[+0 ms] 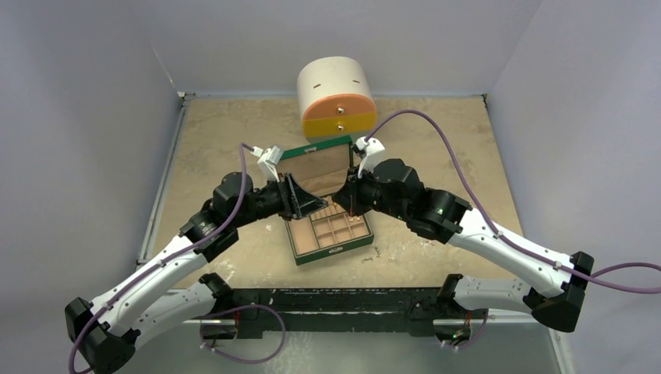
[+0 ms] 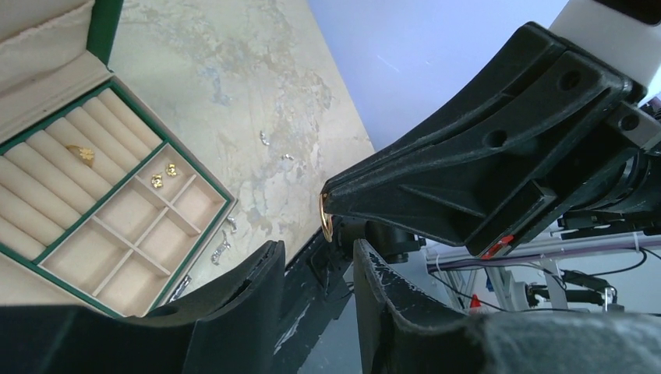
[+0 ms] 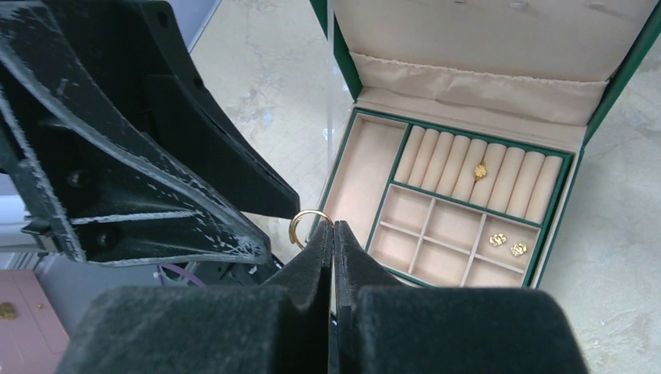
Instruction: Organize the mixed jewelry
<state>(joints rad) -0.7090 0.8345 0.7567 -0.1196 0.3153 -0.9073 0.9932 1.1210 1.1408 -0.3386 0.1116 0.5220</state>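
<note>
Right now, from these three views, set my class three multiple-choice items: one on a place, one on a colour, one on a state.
1. The gold studs lie: A in the ring rolls; B in a small compartment; C on the table.
2. The jewellery box outside is: A green; B red; C blue.
3. The right gripper is: A wide open; B shut on the gold ring; C out of view.
Answers: B, both sit in one cell; A, its rim shows green; B, its fingers pinch the ring.

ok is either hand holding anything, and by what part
The right hand pinches a gold ring by one edge of its band, the loop sticking out past the tips. The left hand holds nothing.
</note>
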